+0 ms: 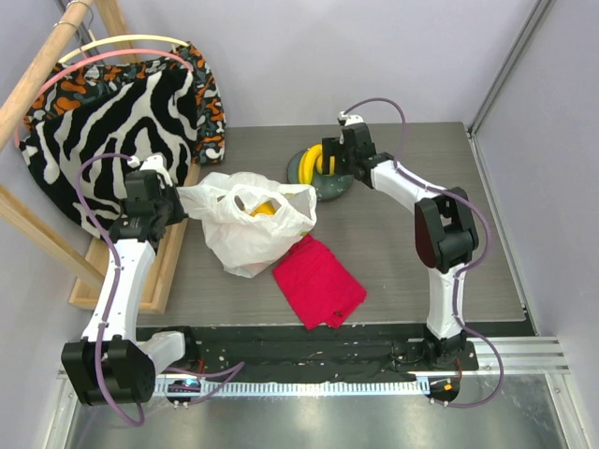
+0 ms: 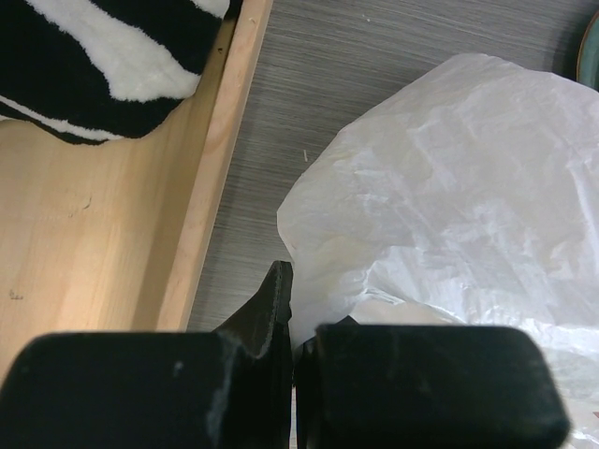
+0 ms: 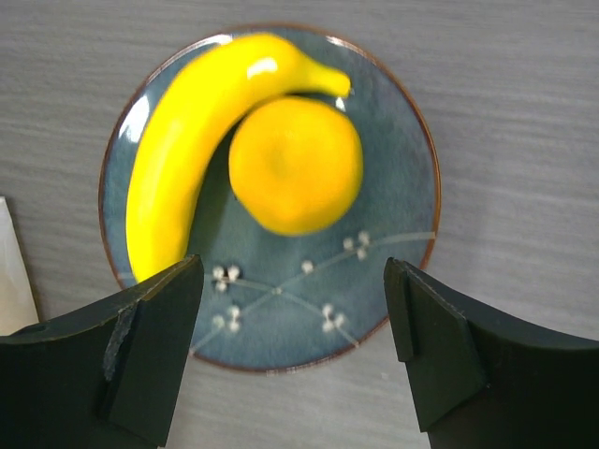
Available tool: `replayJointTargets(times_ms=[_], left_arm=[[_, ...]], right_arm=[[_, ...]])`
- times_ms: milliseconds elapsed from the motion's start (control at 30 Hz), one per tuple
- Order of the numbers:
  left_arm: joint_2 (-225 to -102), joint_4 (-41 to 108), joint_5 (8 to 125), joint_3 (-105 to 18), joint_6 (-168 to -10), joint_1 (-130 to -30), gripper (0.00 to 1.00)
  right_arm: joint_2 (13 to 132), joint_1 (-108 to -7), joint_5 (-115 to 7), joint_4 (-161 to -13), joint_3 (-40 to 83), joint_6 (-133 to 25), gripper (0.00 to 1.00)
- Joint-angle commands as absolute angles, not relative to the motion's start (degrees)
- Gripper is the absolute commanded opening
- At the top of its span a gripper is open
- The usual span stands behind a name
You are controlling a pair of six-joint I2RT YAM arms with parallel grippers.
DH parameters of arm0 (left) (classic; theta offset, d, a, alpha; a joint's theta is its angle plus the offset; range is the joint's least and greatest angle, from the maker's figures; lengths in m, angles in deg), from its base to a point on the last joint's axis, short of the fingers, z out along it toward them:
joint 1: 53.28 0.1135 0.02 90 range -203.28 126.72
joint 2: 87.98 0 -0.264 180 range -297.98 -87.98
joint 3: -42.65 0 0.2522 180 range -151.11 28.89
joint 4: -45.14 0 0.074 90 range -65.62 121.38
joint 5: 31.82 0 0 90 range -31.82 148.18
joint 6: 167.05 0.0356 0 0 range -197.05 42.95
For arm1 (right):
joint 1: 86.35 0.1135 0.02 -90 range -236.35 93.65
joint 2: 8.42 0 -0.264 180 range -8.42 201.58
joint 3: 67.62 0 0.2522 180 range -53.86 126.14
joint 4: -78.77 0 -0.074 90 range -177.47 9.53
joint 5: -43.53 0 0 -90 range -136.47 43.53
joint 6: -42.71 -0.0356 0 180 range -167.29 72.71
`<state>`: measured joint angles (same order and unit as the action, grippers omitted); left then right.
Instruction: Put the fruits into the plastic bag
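The white plastic bag lies mid-table with its mouth open; a yellow fruit shows inside. My left gripper is shut on the bag's left edge, and the thin film runs between the closed fingers. A yellow banana and a small orange lie on the blue-grey plate. My right gripper is open and empty, hovering above the plate's right part, by the orange. In the top view it covers much of the plate.
A red folded cloth lies in front of the bag. A wooden rack with a zebra-striped fabric stands at the left; its plank is close beside my left fingers.
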<state>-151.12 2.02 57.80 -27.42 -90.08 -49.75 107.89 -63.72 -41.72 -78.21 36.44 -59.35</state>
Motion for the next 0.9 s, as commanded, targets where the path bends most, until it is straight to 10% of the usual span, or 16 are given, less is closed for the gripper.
replayJointTargets(times_ms=[0,867], left_arm=[[-150.8,4.3,57.7,-27.8,-89.9,-49.4,0.00],[-150.0,4.4,61.3,-28.0,-90.5,-49.5,0.00]], right_arm=[[111.9,-63.5,-42.5,-77.4,43.5,-58.2,0.86],[126.4,-63.7,-41.3,-71.8,60.0,-57.1,0.86]])
